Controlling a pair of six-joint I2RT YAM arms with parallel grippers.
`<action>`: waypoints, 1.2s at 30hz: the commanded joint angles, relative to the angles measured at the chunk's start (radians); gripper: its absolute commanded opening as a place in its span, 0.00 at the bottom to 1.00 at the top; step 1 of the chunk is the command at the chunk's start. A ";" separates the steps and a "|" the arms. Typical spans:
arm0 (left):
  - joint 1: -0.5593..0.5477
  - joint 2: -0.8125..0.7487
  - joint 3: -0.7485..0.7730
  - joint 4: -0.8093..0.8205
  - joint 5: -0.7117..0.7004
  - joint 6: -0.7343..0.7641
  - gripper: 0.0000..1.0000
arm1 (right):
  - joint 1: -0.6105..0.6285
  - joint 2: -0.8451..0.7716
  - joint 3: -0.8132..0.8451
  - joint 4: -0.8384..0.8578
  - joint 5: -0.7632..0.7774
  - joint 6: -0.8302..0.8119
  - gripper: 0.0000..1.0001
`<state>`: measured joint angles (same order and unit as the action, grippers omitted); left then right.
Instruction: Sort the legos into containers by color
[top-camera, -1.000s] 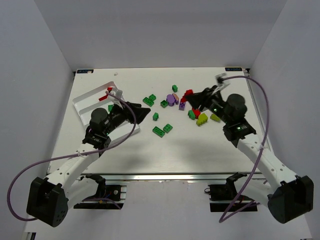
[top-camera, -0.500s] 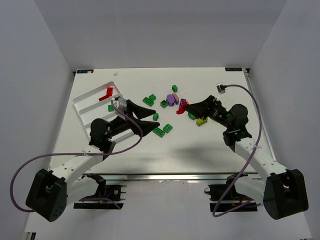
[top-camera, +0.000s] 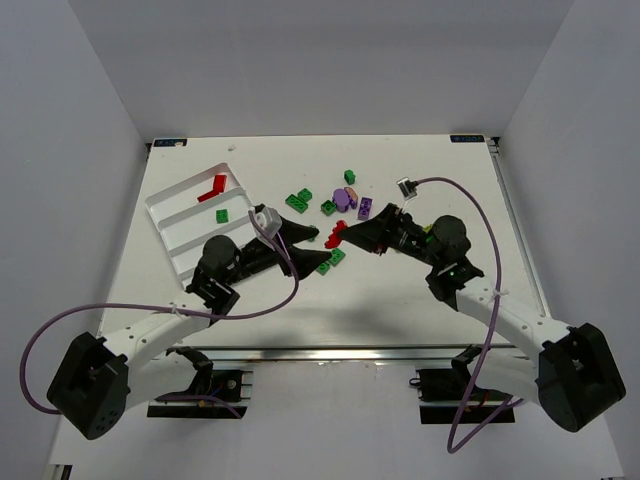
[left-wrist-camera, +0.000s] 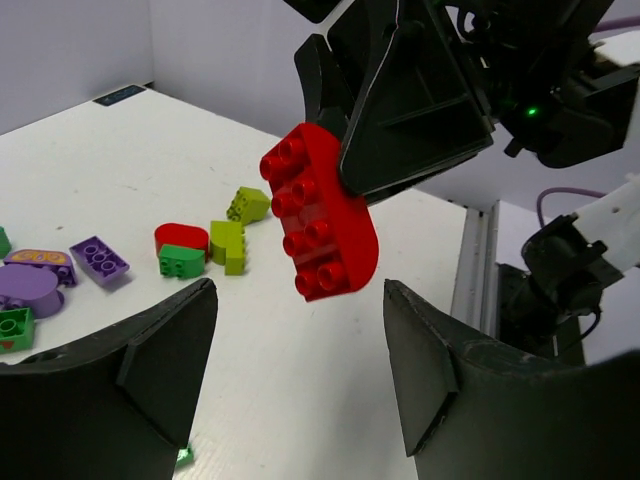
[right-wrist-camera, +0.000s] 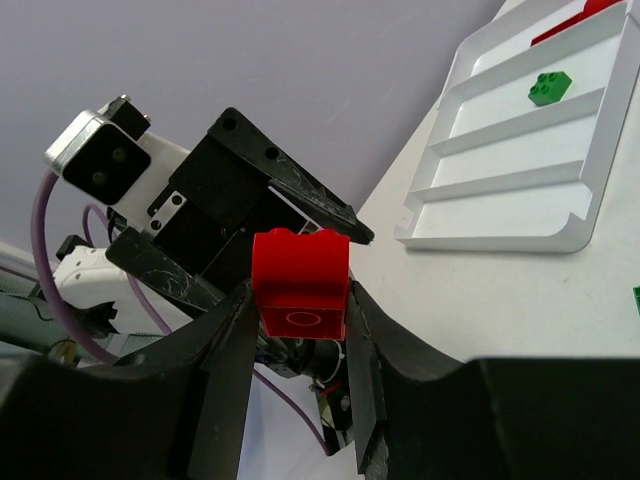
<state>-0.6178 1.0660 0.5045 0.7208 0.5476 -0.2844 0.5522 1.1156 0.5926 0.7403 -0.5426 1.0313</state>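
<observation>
A red lego (top-camera: 335, 236) with a rounded end hangs above the table's middle, and my right gripper (top-camera: 341, 237) is shut on it. In the right wrist view the red lego (right-wrist-camera: 300, 278) is pinched between both fingers. My left gripper (top-camera: 322, 248) faces it from the left, open, its fingertips on either side of the lego without touching. The left wrist view shows the red lego (left-wrist-camera: 320, 225) just ahead of the open left gripper (left-wrist-camera: 300, 350). The white container tray (top-camera: 178, 232) lies at the left, with a red lego (top-camera: 211, 187) and a green lego (top-camera: 221, 215) in separate compartments.
Loose legos lie behind the grippers: green ones (top-camera: 297, 200) (top-camera: 349, 176) (top-camera: 328, 207), purple ones (top-camera: 343, 198) (top-camera: 365, 208), and a green one (top-camera: 335, 257) under the left fingers. Yellow-green legos (left-wrist-camera: 232, 243) and a red-and-green pair (left-wrist-camera: 181, 248) sit further right.
My right gripper carried the red lego leftward from the pile to the table's middle. My left gripper swung right, away from the tray, to meet it.
</observation>
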 joint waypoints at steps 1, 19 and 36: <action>-0.023 -0.006 0.037 -0.064 -0.080 0.086 0.76 | 0.031 0.015 0.038 0.018 0.041 -0.027 0.00; -0.161 0.000 0.071 -0.210 -0.374 0.241 0.55 | 0.123 0.043 0.000 0.065 0.161 -0.036 0.00; -0.188 0.023 0.132 -0.320 -0.534 0.340 0.50 | 0.135 0.070 -0.016 0.025 0.263 -0.094 0.00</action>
<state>-0.8085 1.0939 0.5949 0.4213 0.0910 0.0185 0.6796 1.1858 0.5903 0.7353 -0.3080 0.9649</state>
